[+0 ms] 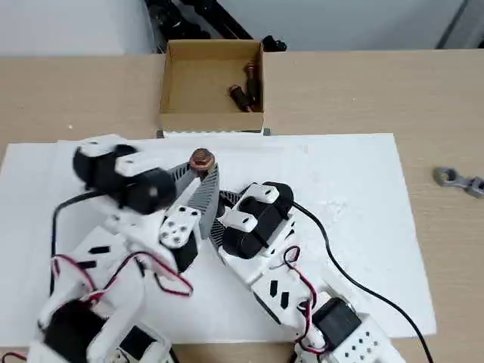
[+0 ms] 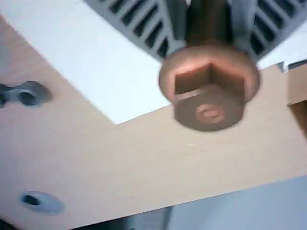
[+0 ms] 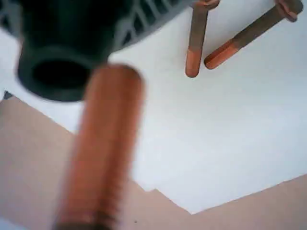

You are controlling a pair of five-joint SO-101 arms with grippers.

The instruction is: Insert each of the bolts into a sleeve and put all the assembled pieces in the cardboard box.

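My left gripper (image 1: 201, 171) is shut on a copper bolt (image 1: 200, 159) and holds it above the white sheet (image 1: 340, 174), just in front of the cardboard box (image 1: 174, 83). In the left wrist view the bolt's flanged hex head (image 2: 208, 91) sticks out between the grey fingers (image 2: 139, 19). My right gripper (image 3: 72, 24) is shut on a black sleeve (image 3: 55, 72). The held bolt's shaft (image 3: 100, 153) lies beside the sleeve's open mouth, not inside it. Two more bolts (image 3: 196, 43) (image 3: 244, 36) lie on the sheet. Assembled pieces (image 1: 246, 87) lie in the box.
A metal wrench (image 1: 457, 180) lies on the wooden table to the right of the sheet, and it also shows in the left wrist view (image 2: 24, 93). The right arm's body (image 1: 253, 219) and its cable (image 1: 340, 265) cross the sheet's middle.
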